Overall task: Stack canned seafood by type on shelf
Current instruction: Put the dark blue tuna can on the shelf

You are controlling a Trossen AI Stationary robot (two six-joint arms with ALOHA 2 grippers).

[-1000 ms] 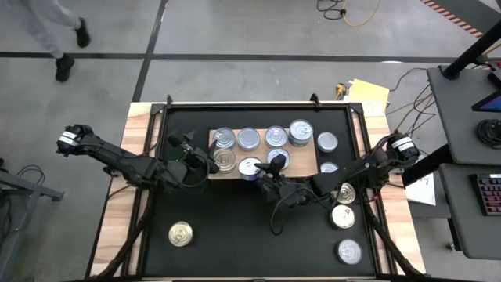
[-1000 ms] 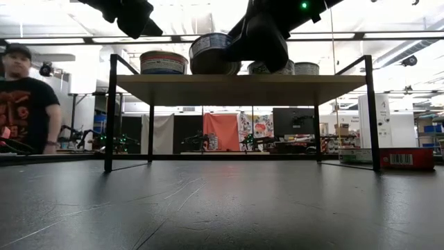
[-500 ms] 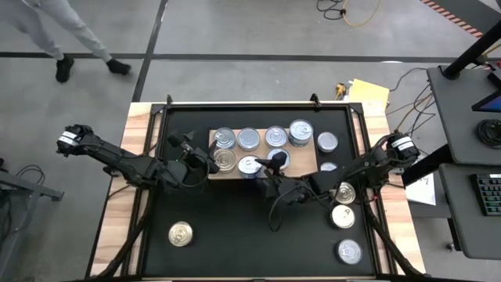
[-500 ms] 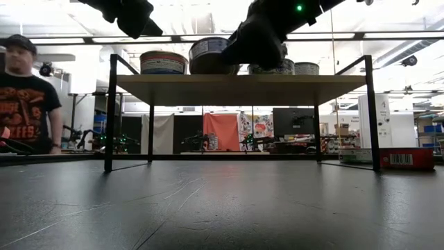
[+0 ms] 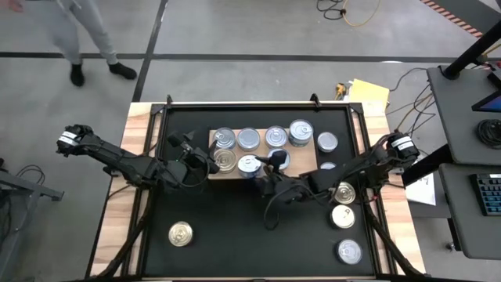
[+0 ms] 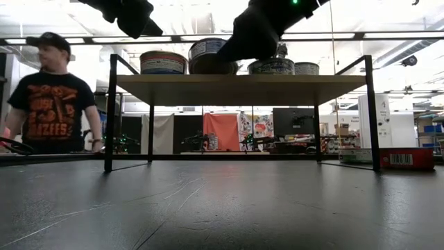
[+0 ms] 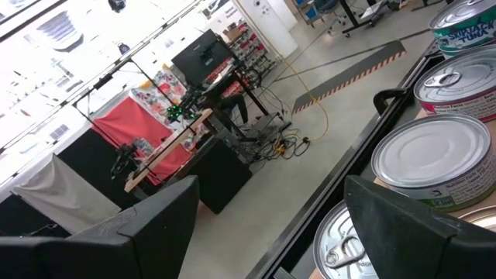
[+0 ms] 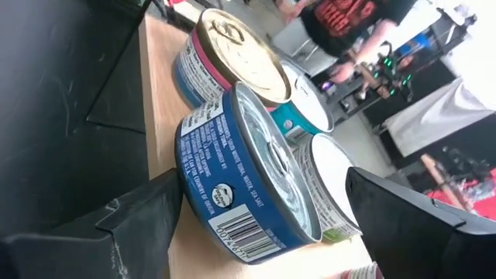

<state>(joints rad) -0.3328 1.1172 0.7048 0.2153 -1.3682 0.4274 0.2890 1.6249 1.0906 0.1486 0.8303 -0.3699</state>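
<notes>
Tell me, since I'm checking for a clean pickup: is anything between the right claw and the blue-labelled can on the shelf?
Nothing visible. The right claw is open, with the blue-labelled can directly ahead between its fingers on the shelf. Other cans sit behind and beside it, not in front.

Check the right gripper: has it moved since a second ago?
Yes. In the high view the right gripper has shifted only slightly and is still at the shelf front edge, close to the blue-labelled can on the shelf, jaws open.
</notes>
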